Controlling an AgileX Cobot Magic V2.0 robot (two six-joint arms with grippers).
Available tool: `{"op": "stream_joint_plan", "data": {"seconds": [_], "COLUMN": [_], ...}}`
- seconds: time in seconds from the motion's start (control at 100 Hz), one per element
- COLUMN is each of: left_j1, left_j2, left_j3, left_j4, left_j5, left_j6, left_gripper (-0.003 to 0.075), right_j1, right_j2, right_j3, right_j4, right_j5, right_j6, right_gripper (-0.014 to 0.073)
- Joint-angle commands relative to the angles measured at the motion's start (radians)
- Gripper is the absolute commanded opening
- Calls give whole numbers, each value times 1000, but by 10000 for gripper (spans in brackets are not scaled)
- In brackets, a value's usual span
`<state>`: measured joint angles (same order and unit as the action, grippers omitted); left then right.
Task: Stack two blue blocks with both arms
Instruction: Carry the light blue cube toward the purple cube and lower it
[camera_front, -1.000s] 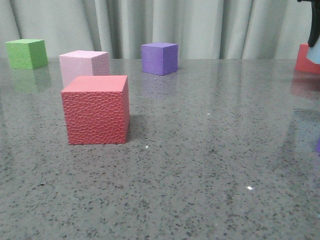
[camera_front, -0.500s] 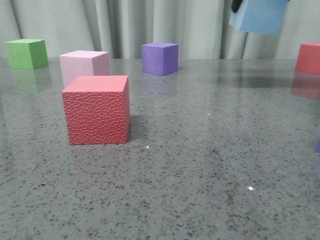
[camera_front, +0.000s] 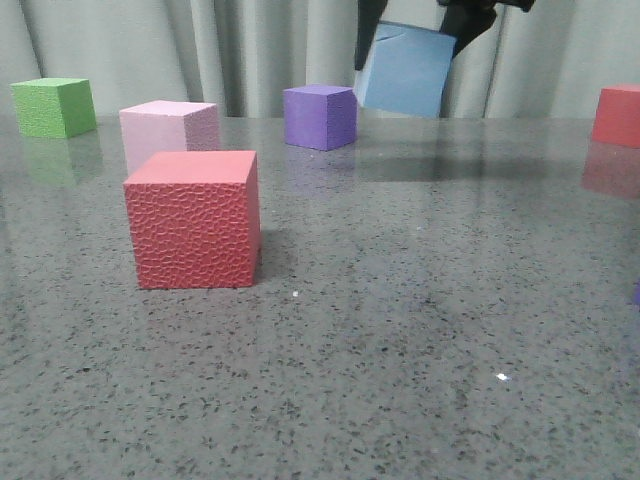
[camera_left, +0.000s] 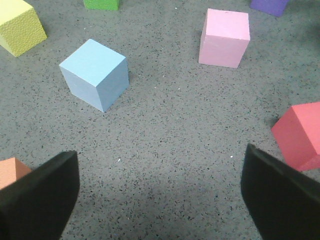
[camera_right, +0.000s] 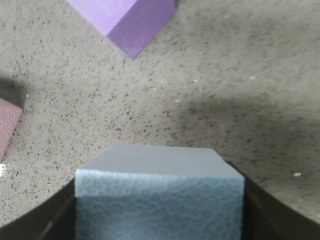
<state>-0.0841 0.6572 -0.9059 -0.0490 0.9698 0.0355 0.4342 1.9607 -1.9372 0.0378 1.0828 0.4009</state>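
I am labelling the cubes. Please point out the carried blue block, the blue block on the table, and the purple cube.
carried blue block (camera_front: 405, 70), front view, front face.
blue block on the table (camera_left: 92, 64), left wrist view, top face.
purple cube (camera_front: 318, 119), front view, front face.

1. The right tool (camera_front: 410, 35) hangs high over the far part of the worktop (camera_front: 400, 330), its black fingers (camera_front: 368, 35) clamped on either side of a blue block (camera_front: 405, 70), which is tilted and clear of the surface.
2. The left tool (camera_left: 160, 195) is spread wide, empty, apparently above the worktop.
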Motion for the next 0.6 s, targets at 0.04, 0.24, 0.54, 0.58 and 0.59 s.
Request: {"op": "stream_joint_plan", "data": {"seconds": [0.04, 0.24, 0.54, 0.58, 0.59], "left_j1": [-9, -9, -9, -9, -9], "left_j2": [5, 5, 5, 5, 5], "left_j3": [-34, -34, -34, -34, -34], "left_j4": [-13, -13, -13, -13, -13], "left_j5": [-62, -62, -62, -62, -62], "left_j6": [-1, -1, -1, -1, -1], "left_gripper": [617, 617, 617, 617, 617], "right_j1": [21, 47, 53, 53, 53], "right_j2": [-19, 18, 26, 26, 26], "right_j3": [-38, -38, -38, -38, -38], "right_j4": [-4, -3, -4, -4, -4], "right_j5": [-40, -28, -31, -31, -31], "right_j6": [33, 77, 116, 117, 117], "right_gripper": [332, 331, 331, 331, 331]}}
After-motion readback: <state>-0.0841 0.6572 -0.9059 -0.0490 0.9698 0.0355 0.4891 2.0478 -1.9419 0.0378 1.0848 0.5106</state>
